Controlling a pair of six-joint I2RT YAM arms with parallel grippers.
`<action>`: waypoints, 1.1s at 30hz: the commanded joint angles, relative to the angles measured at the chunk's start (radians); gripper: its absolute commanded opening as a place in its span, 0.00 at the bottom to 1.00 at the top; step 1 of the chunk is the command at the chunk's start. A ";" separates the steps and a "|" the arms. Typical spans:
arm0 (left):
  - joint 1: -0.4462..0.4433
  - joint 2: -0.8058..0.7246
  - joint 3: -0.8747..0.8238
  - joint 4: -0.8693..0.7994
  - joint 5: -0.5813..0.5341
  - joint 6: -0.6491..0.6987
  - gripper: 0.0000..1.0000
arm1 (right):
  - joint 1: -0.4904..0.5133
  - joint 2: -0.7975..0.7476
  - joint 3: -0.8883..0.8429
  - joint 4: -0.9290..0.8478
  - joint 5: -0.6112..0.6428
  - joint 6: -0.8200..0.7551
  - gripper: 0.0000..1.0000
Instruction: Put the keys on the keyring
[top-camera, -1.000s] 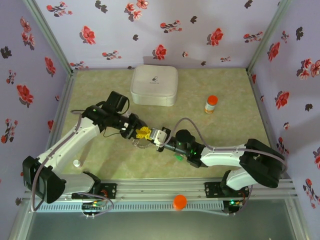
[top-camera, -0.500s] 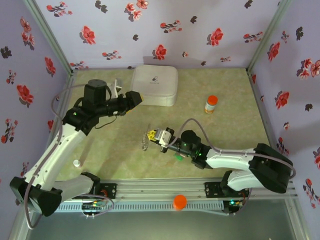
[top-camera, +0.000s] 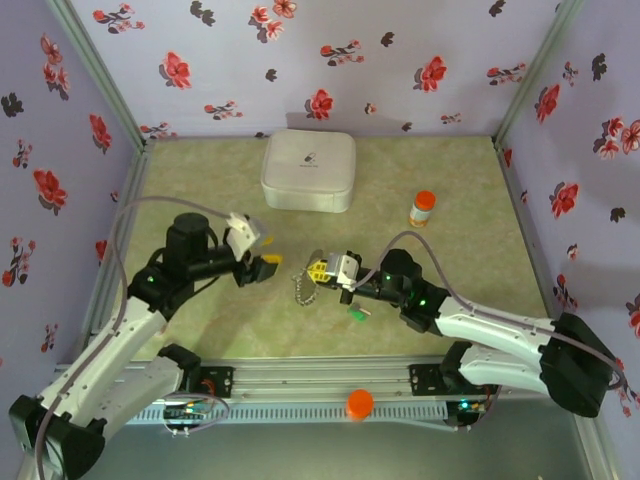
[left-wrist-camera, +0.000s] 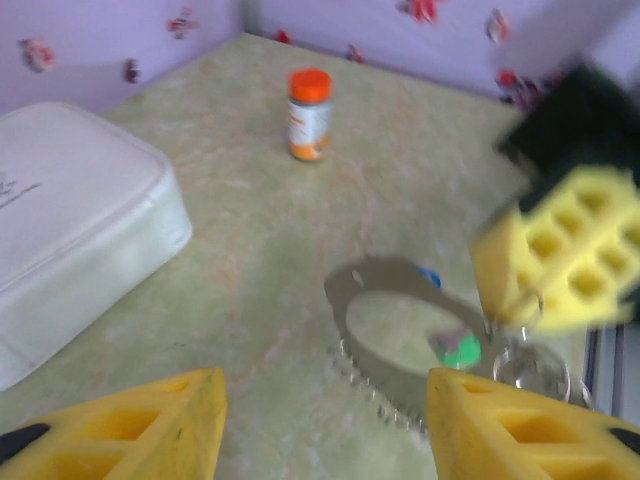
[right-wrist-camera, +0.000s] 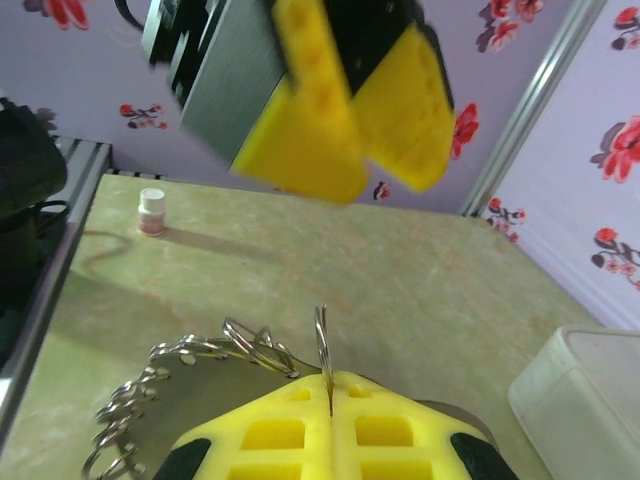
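"Judging from the top view, what is held, and by what?"

"The keyring (top-camera: 300, 288) is pinched at its thin wire by the right gripper (top-camera: 323, 270), whose pads are pressed tight together on it. The loop and its chain are left hanging down toward the table (top-camera: 450, 170). The left gripper (top-camera: 258, 250) is seen just beside the ring, with its jaws parted and nothing between them."

"And where are the keys found?"

"The green key (top-camera: 355, 314) is seen lying on the table, just beside the right gripper on the near side. From the left wrist a blue speck, taken to be the blue key (left-wrist-camera: 429, 277), is seen just behind the loop. Whether it is threaded cannot be told."

"What is to be feared from here?"

"Very little wire is clamped, so the ring may be twisted or dragged out if it is pushed by the left fingers (left-wrist-camera: 150, 425). The chain may be snagged on a pad. The green key is small and flat, so it may be skidded away rather than lifted, and the ring's gap may be missed."
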 joint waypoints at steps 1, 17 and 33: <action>-0.028 -0.009 -0.042 0.101 0.060 0.239 0.51 | -0.006 -0.037 0.065 -0.107 -0.071 -0.009 0.00; -0.107 0.005 -0.119 0.128 0.068 0.425 0.40 | -0.006 -0.042 0.128 -0.255 -0.089 -0.077 0.00; -0.156 0.022 -0.065 0.057 0.052 0.462 0.38 | -0.004 -0.051 0.128 -0.270 -0.083 -0.126 0.00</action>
